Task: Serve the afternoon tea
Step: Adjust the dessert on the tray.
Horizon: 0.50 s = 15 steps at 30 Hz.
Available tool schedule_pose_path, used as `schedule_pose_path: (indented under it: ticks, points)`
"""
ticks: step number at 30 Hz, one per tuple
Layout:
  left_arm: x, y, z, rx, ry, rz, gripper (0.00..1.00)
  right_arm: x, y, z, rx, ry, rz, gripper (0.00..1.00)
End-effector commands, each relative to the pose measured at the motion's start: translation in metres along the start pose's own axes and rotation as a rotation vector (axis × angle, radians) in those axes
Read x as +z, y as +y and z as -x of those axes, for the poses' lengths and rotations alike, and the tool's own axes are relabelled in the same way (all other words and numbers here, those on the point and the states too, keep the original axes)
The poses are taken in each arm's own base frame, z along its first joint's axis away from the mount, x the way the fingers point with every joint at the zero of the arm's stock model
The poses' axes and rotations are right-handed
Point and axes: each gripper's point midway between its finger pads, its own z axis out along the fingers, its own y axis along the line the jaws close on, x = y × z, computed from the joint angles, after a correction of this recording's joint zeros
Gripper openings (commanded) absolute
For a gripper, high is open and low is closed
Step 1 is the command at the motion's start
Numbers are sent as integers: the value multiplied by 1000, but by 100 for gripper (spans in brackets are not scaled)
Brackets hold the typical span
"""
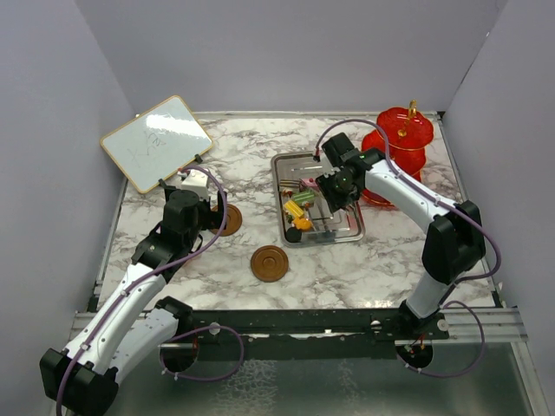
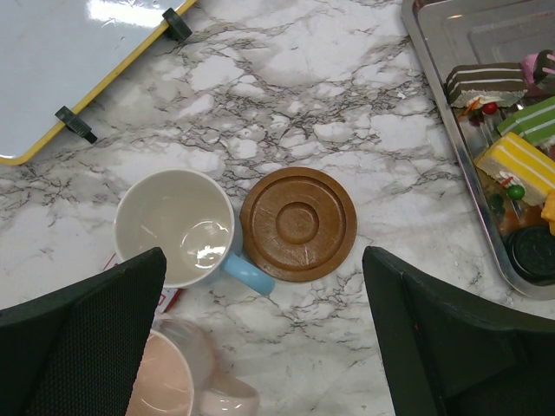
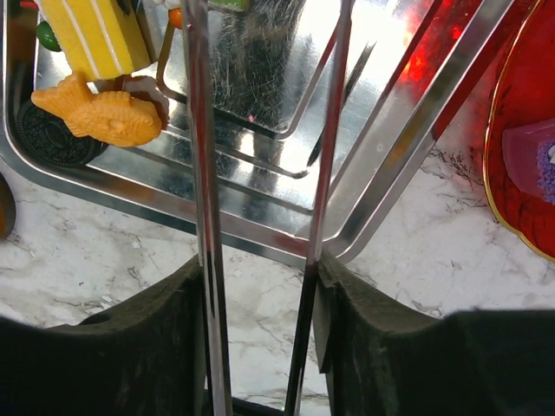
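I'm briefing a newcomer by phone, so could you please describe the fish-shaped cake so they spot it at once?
Find the rectangular steel tray in the middle of the marble table. In its near left corner lies the fish-shaped cake, beside a yellow striped slice and a round black biscuit. It alone is plain orange, with a tail.

walls (image 1: pixel 277 52): plain grey | table (image 1: pixel 347 269): white marble, grey-veined | light: even

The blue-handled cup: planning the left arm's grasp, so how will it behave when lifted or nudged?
Its glossy inside suggests the cup is rigid and smooth, so a grip may slip. Upright and empty, it is probably light and may tip if pushed high. Its handle meets the saucer, so a nudge could shift that too.
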Motion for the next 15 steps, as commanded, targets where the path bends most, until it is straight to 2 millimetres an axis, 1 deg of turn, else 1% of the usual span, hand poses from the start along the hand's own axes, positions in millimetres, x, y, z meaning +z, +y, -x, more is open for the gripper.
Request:
schedule_pose_path:
  ticks: [1, 3, 10, 15]
  points:
    - [-4, -2, 16, -9, -32, -19, 99, -3, 0, 4, 45, -33, -1, 39]
    - [-4, -2, 16, -8, -32, -20, 99, -5, -2, 0, 80, -42, 1, 35]
    - [-4, -3, 16, -8, -31, -23, 99, -9, -9, -12, 192, -55, -23, 27]
    - [-5, -3, 16, -8, -33, -23, 99, -21, -9, -16, 266, -104, -33, 27]
